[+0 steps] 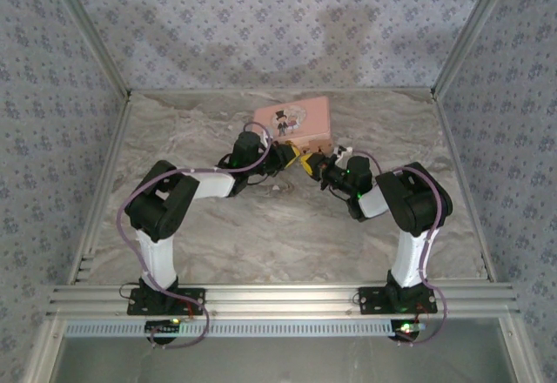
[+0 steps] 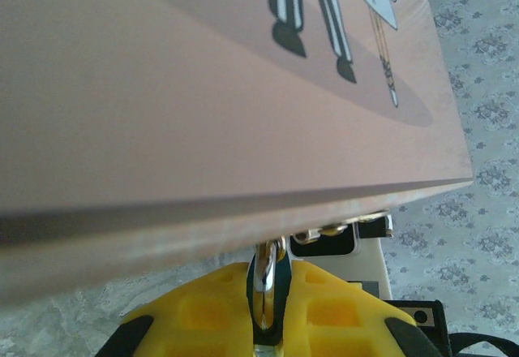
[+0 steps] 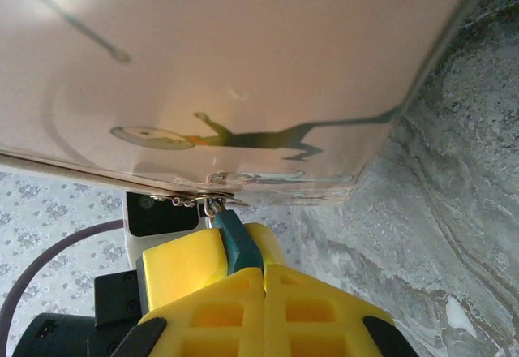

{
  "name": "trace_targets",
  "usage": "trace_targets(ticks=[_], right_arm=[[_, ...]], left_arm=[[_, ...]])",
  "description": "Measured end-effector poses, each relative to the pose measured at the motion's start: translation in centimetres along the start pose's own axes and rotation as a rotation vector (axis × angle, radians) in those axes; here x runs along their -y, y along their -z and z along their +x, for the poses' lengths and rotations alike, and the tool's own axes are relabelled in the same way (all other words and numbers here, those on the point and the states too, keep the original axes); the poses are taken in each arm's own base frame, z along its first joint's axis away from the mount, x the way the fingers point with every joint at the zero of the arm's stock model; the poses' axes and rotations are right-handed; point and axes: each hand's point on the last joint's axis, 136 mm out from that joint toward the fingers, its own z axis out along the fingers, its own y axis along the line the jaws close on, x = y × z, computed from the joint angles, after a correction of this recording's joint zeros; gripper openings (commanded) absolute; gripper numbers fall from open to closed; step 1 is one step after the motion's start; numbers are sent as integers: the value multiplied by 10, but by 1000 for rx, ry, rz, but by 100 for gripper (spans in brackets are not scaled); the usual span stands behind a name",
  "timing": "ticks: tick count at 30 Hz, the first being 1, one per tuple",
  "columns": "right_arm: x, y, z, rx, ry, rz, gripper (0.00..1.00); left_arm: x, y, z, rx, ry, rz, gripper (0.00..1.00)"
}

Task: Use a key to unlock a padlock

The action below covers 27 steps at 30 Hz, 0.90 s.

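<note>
We bend both arms inward, elbows out and wrists angled toward each other. Our left gripper (image 1: pixel 287 155) and right gripper (image 1: pixel 312 165) nearly meet, jaws closed.

Glossy pink tin (image 3: pixel 243 49), smooth teal padlock (image 3: pixel 237 243), matt yellow plastic jaws, marble-patterned table (image 3: pixel 454 211)

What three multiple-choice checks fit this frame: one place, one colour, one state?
1. Where is the padlock? A at the pink tin's near edge; B by the arm bases; C on the far wall.
2. Padlock body colour? A red; B teal; C white.
3. Left gripper? A open; B shut on the padlock; C lying flat on the table.
Key: 1A, it hangs at the tin's edge; 2B, teal shows between the yellow fingers; 3B, both fingers press it.
</note>
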Motion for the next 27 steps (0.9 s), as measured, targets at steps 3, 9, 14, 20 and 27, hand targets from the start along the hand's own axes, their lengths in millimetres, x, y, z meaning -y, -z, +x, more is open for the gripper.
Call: trace_targets(ticks=[3,9,14,20,27], right_arm=[[3,0,1,-3,-1,9,1],[23,13,13,-43,4,62,22],[45,40,24,-72,24,141,32],[76,76,36,-107,54,293,36],[73,110,47,-134,240,444,37]], left_arm=[[-3,0,0,0,-2,-11,0],[-18,3,16,-69,-10,-71,0],[-25,5,43,-167,-27,-109,0],[-23,11,56,-213,-47,-137,0],[-14,23,54,-203,-60,-170,0]])
